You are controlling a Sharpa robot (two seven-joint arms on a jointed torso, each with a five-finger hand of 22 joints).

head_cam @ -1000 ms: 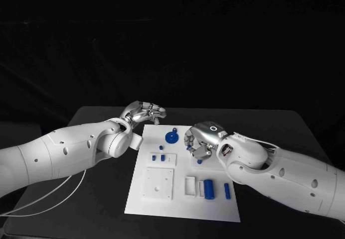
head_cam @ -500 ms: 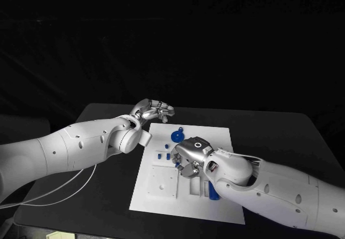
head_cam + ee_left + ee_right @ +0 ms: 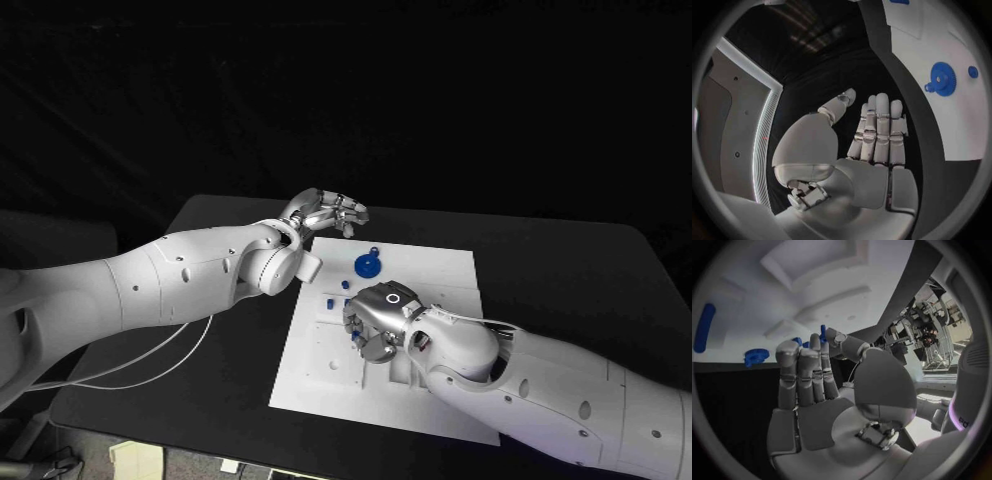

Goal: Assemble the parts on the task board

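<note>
Task board, white, lies mid-table on the black table; the right hand hangs over its middle, fingers loosely curled and holding a small blue part, with other small blue parts just beside it. Farther back, a blue gear lies on the board. Left hand hovers beyond the board's far left corner, fingers together, nothing held.

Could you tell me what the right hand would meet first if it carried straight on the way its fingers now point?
Probably the small blue parts standing on the white task board: in the right wrist view the right hand has its fingertips aimed at them. Depth is unclear, so contact may be close or already made.
</note>
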